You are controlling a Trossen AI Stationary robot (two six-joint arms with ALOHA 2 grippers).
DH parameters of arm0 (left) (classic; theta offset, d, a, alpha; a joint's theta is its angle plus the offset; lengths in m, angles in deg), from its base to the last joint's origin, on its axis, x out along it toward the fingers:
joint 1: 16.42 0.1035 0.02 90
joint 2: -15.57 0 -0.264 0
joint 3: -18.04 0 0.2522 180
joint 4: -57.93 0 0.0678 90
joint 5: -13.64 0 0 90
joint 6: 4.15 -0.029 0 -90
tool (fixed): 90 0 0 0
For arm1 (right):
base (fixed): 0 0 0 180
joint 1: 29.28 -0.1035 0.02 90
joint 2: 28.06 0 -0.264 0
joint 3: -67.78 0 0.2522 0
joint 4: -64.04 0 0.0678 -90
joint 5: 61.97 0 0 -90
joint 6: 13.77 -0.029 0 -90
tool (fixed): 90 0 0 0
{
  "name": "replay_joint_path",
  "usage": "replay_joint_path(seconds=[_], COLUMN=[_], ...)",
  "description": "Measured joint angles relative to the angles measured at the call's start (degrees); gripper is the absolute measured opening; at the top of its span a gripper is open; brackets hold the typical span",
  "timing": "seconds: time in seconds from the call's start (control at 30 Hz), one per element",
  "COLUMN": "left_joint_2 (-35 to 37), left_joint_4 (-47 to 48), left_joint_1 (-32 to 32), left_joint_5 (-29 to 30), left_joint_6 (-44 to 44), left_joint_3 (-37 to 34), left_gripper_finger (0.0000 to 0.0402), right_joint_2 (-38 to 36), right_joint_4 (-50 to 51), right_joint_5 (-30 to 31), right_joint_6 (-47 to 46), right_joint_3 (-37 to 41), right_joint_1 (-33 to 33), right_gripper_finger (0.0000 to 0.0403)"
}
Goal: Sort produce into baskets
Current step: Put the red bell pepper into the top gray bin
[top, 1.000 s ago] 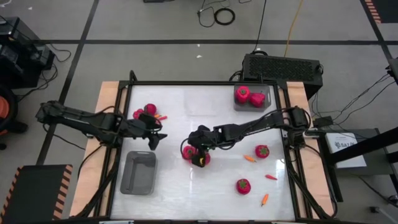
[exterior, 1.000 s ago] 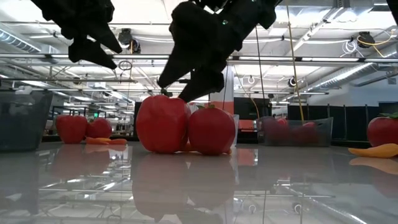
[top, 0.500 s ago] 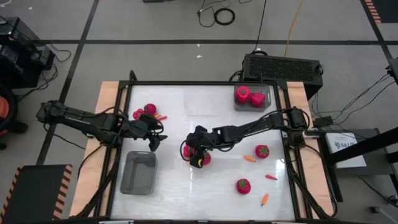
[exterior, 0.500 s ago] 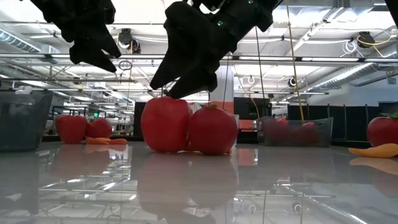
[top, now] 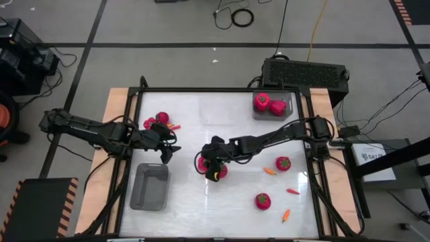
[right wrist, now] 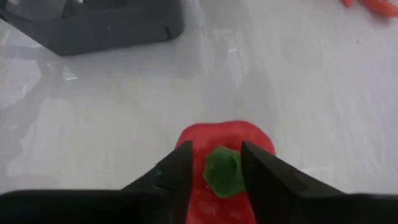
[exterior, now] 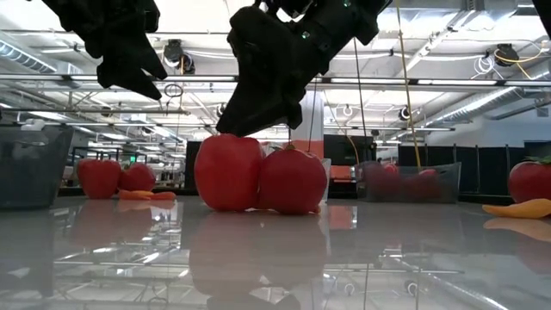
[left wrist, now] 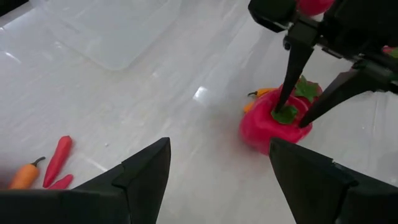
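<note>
Right gripper closes on the tomato

The right gripper closes at the top of the tomato near the tabletop's middle, fingers now straddling its green stem.

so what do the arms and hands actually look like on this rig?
Both arms are black, slim and jointed. The left hand and the right hand each end in two dark, flat, wedge-shaped fingers. The right hand carries a small yellow marking near its tip in the high view. Black cabling trails off near the right arm's base.
</note>
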Motion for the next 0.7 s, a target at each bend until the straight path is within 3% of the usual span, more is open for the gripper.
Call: replay_joint_path(seconds=[0.3,0.5,0.7], left_joint_2=[0.00,0.00,0.00], left_joint_4=[0.04,-0.01,-0.03], left_joint_1=[0.00,0.00,0.00], left_joint_5=[0.00,0.02,1.91], left_joint_6=[-0.35,-1.57,-1.96], left_joint_3=[0.00,0.00,0.00], left_gripper_finger=[0.0279,0.0279,0.0279], right_joint_2=[0.69,-2.47,-10.86], right_joint_4=[-0.33,1.44,6.21], right_joint_5=[0.03,-0.14,-0.02], right_joint_6=[-1.92,-2.67,-2.16], right_joint_3=[0.00,0.04,0.02], right_joint_1=[-0.06,1.56,5.28], right_gripper_finger=[0.0012,0.0021,0.0011])
